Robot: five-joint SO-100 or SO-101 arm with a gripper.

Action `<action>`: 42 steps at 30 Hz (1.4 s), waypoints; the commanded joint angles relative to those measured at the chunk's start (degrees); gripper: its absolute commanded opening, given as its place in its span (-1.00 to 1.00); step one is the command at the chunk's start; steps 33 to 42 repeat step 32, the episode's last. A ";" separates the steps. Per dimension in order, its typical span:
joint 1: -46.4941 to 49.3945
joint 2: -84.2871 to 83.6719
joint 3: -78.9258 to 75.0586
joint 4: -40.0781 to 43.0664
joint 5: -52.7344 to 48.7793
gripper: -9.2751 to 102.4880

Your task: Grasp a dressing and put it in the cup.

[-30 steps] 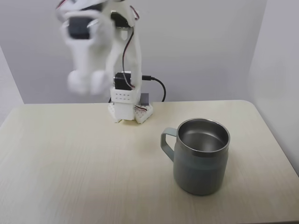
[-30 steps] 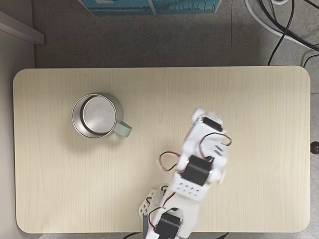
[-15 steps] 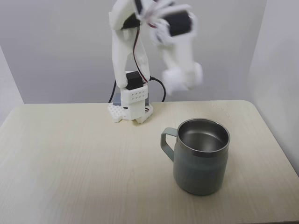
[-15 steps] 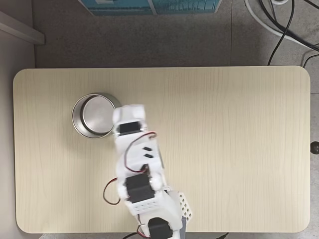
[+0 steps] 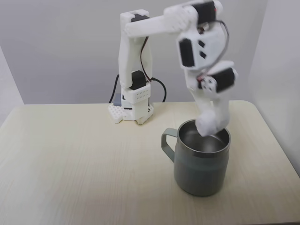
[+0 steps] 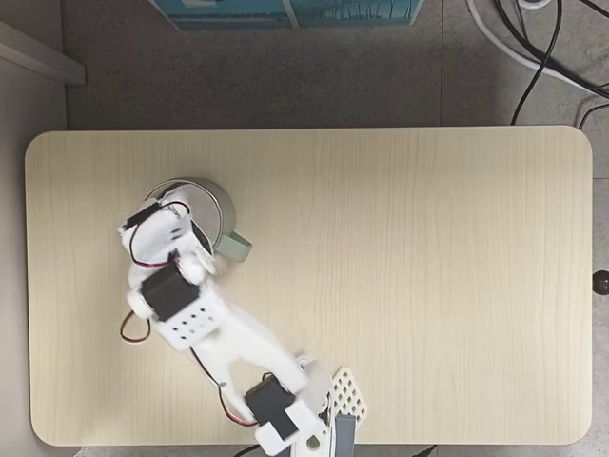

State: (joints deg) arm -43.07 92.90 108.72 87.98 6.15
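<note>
The grey-green metal cup (image 5: 201,168) stands on the pale wooden table, right of centre in a fixed view, with its loop handle (image 5: 168,143) pointing left. My white gripper (image 5: 209,123) hangs tip-down over the cup's mouth. It looks shut on the dressing (image 5: 205,125), a small soft white lump at rim height over the far side of the opening. In the fixed view from above, the arm's wrist (image 6: 169,249) covers most of the cup (image 6: 217,198), whose rim and handle (image 6: 236,248) stick out to the right.
The arm's base (image 5: 132,108) stands at the back of the table with a black cable behind it. A wall rises close on the right of the table (image 5: 70,164). From above, a blue box (image 6: 285,11) and cables (image 6: 533,48) lie on the floor beyond the table.
The arm swung from the table's other side across to the cup and dropped its gripper down to the cup's mouth. The cup has not moved.
</note>
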 commanded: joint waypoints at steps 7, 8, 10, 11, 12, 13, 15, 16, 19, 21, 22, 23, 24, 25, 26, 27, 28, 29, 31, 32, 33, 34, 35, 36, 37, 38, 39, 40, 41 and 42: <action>0.35 -4.31 -3.34 -0.44 0.62 -0.43; 0.35 -4.48 -3.52 -0.35 0.79 -0.41; 0.44 -4.75 -3.78 0.00 0.97 -0.40; 0.44 -4.92 -3.78 0.18 0.97 -0.39; 0.44 -5.19 -3.69 0.44 0.97 -0.39; 0.53 -5.62 -3.60 0.62 0.97 -0.39; 0.62 -6.68 -3.60 0.79 0.97 -0.39; 0.79 -7.21 -3.52 0.79 0.97 -0.39; 0.97 -8.09 -3.25 0.79 0.97 -0.39; 0.97 -8.53 -3.08 0.79 1.05 -0.39; 0.97 -8.79 -3.08 0.79 1.05 -0.38; 0.97 -9.05 -3.08 0.88 1.05 -0.38; 0.97 -9.23 -3.25 0.97 1.05 -0.38; 0.97 -9.32 -3.34 1.05 0.97 -0.38; 0.88 -9.40 -3.34 1.05 0.88 -0.38; 0.88 -9.40 -3.34 1.14 0.79 -0.38; 0.88 -9.40 -3.16 1.14 0.79 -0.38; 0.97 -9.49 -3.08 1.14 0.70 -0.38; 0.97 -9.58 -3.08 1.14 0.70 -0.38; 0.88 -9.58 -3.25 1.23 0.70 -0.38; 0.88 -9.58 -3.25 1.23 0.70 -0.38; 0.88 -9.58 -3.25 1.23 0.70 -0.38; 0.88 -9.58 -3.25 1.23 0.70 -0.38; 0.88 -9.58 -3.25 1.23 0.70 -0.38; 0.88 -9.58 -3.25 1.23 0.70 -0.38; 0.88 -9.58 -3.25 1.23 0.70 -0.38; 0.88 -9.58 -3.25 1.23 0.70 -0.38; 0.88 -9.58 -3.25 1.23 0.70 -0.38; 0.88 -9.58 -3.25 1.23 0.70 -0.38; 0.88 -9.58 -3.25 1.23 0.70 -0.38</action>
